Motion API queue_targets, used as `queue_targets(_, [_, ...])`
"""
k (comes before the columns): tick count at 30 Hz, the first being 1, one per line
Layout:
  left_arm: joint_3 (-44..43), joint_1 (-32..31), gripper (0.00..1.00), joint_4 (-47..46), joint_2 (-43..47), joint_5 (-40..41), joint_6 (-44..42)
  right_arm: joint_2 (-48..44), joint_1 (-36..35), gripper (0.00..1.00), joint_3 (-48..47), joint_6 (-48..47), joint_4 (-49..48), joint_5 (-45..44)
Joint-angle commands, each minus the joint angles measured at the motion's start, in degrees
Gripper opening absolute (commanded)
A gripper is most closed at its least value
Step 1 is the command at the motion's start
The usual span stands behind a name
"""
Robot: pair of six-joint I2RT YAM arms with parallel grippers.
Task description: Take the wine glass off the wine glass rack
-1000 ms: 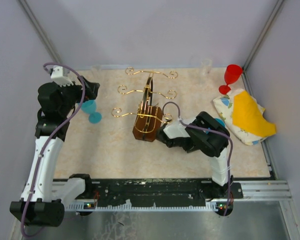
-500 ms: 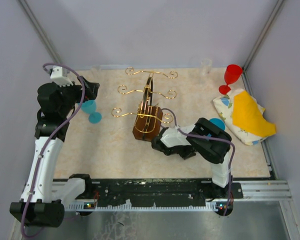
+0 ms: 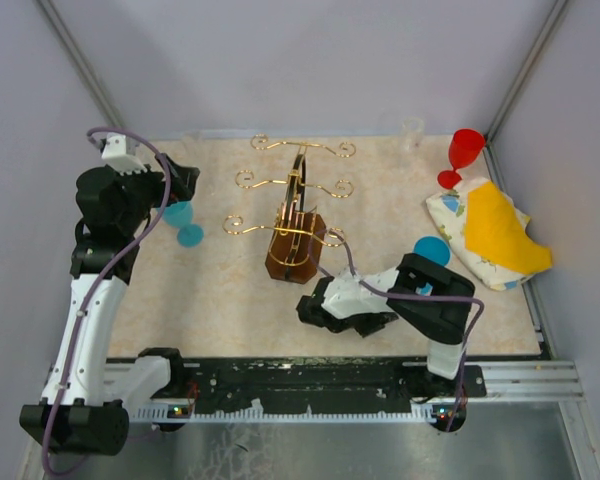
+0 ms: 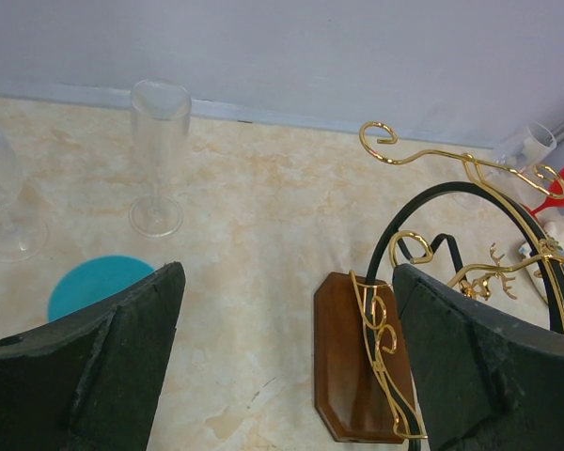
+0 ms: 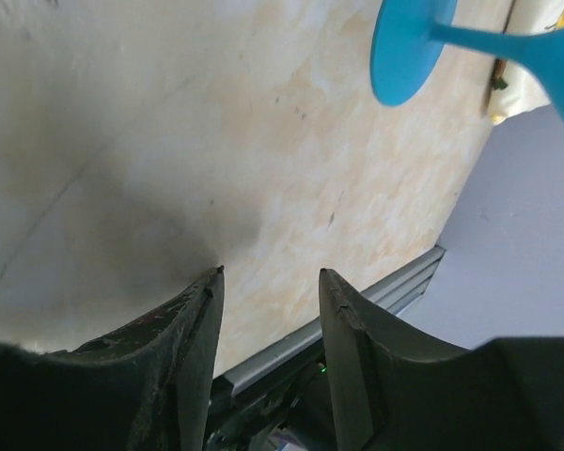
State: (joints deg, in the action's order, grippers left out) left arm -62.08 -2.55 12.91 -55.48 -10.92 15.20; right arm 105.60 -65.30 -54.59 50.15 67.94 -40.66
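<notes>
Overhead, the gold wire wine glass rack (image 3: 292, 252), on its dark wooden base, stands midway across the marbled beige counter (image 3: 220, 300), and its curled arms look bare. A turquoise plastic wine glass (image 3: 432, 249) sits off the rack toward the right edge, just behind the right arm, so the removal appears done. The right hand (image 3: 307, 310) lies low by the near edge, clear of both. Over the last second it has drawn back from the rack's base, uncovering the glass's round bowl. The left hand (image 3: 183, 183) hovers, unmoved, beside a second turquoise glass (image 3: 184, 222) near the left edge. A red wine glass (image 3: 464, 150) occupies the far right corner.

Left wrist view: the left hand (image 4: 287, 282) is spread wide and empty, framing the rack (image 4: 357, 366). A clear flute (image 4: 160, 122) stands at the far edge.

Right wrist view: the right hand (image 5: 271, 277) is partly spread with nothing between its fingers. The turquoise plastic wine glass (image 5: 409, 47) lies well apart, which suggests release and retreat.
</notes>
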Motion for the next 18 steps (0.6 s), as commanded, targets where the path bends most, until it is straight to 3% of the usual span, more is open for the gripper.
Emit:
queue_targets(1, [0.4,-0.5,0.97,-0.4,0.9,0.4,-0.6,-7.5,-1.7,0.47,2.4,5.6,0.6,3.5])
queue_targets(6, [-0.5,-0.4,1.00,0.7,0.6,0.6,-0.6,-15.2,-2.6,0.56,2.9,6.6,2.0,8.9])
queue_targets(13, [-1.5,-0.5,1.00,2.3,0.4,0.8,-0.2,-29.7,-6.3,0.79,4.3,10.7,5.5,18.3])
queue_targets(18, [-1.6,-0.4,1.00,2.8,0.5,0.7,-0.1,-39.6,-6.6,0.83,5.1,18.5,12.6,21.6])
